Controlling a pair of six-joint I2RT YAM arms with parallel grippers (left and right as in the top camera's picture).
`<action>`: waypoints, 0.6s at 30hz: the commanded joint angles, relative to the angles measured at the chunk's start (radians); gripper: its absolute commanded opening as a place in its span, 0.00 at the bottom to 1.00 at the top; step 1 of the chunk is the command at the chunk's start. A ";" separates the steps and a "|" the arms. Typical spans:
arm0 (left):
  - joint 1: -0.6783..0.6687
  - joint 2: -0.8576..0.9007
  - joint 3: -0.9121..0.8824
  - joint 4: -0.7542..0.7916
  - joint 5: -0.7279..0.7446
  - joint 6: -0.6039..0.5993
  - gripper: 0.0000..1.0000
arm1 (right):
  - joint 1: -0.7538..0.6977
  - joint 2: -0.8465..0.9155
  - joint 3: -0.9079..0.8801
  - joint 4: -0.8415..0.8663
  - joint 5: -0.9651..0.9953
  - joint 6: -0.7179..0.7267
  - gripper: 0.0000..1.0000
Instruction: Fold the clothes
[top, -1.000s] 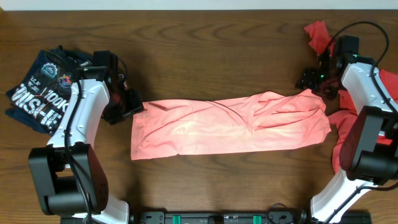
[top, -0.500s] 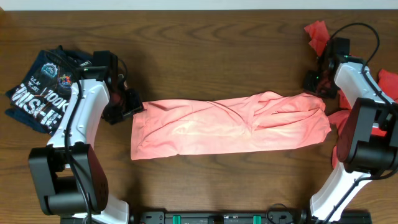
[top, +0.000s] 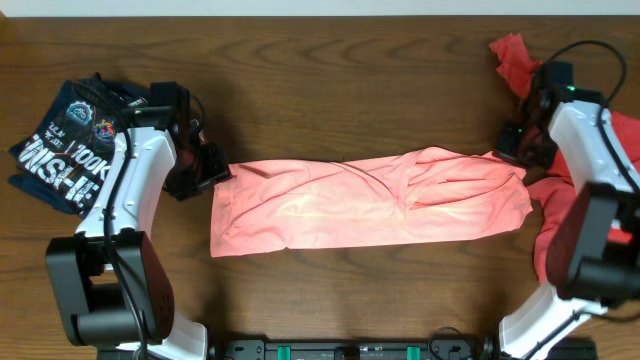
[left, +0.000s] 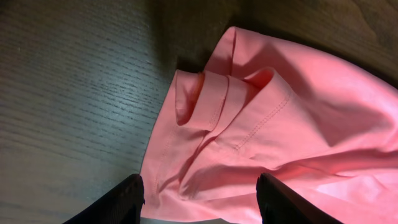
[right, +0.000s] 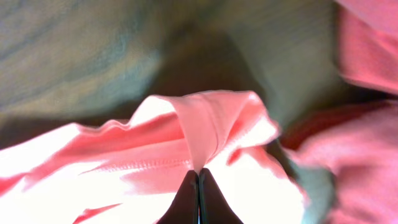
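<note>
Right pincer (right: 198, 179) is pinching the salmon-pink shirt (top: 370, 200), left pincer (left: 199, 196) is hanging open.

The shirt is lying as a long folded band across the worktop (top: 330, 70). The right pincer is clamping a ridge of hem at its right end, and the left one is sitting spread over its left end. Coral-red shirts (top: 512, 52) are crowding just right of it, partly hidden behind the right arm. A dark printed pile (top: 65, 145) is sitting well left of it. The right wrist view is pretty blurry.
</note>
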 joint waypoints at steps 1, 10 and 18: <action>0.002 0.002 -0.004 -0.006 -0.002 0.013 0.60 | -0.001 -0.048 0.002 -0.066 0.048 0.024 0.01; 0.002 0.002 -0.004 -0.008 -0.002 0.013 0.59 | -0.005 -0.044 -0.137 -0.169 0.156 0.063 0.01; 0.002 0.002 -0.004 -0.009 -0.002 0.013 0.60 | -0.047 -0.044 -0.256 -0.111 0.197 0.062 0.02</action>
